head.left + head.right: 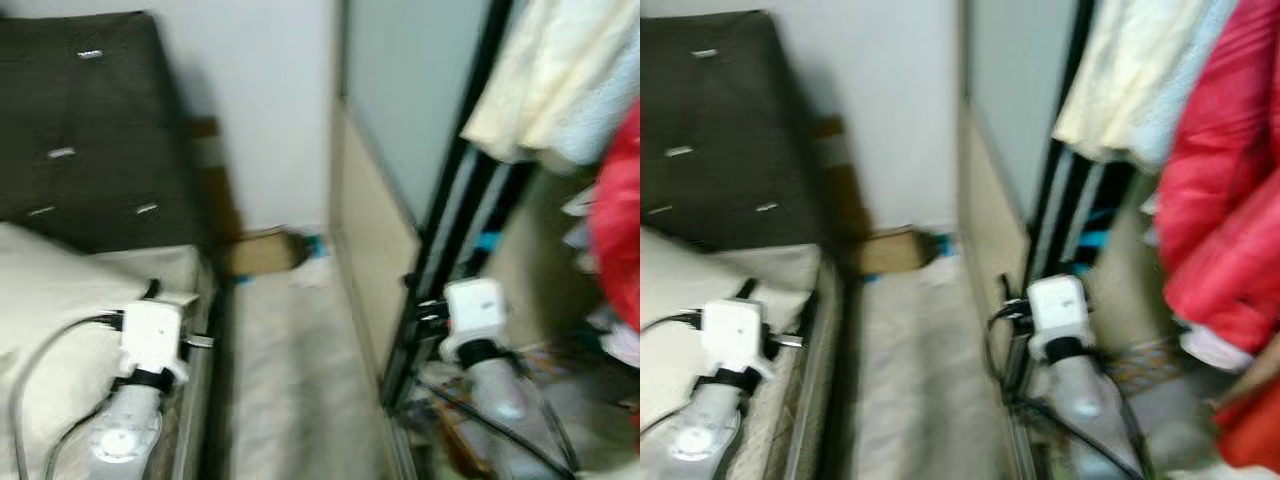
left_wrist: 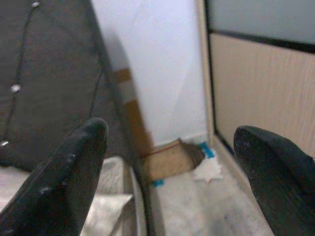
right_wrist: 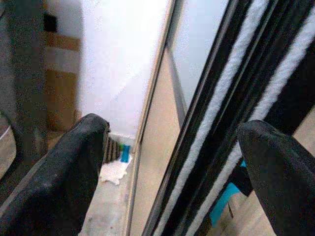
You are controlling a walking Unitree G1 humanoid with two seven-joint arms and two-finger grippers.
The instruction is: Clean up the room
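White scrap (image 2: 207, 170) on floor ahead; both grippers' fingers apart.

Both eye views motion-blurred throughout, edges smeared. Lighting even, moderately bright indoor. Soft shadow on white wall (image 1: 265, 110) beside dark headboard (image 1: 85, 120). Wrist views: near fingers (image 2: 74, 172) out of focus, background softly blurred. No glare.

I'm looking into a bedroom at home: a bed (image 1: 60, 290) with a dark tufted headboard (image 1: 90, 130) lies beside my left pincer (image 2: 167, 162), and a wardrobe's sliding door (image 1: 400, 130) with a red jacket (image 1: 1220, 190) and pale garments (image 1: 1120, 80) hanging stands by my right pincer (image 3: 172, 167).
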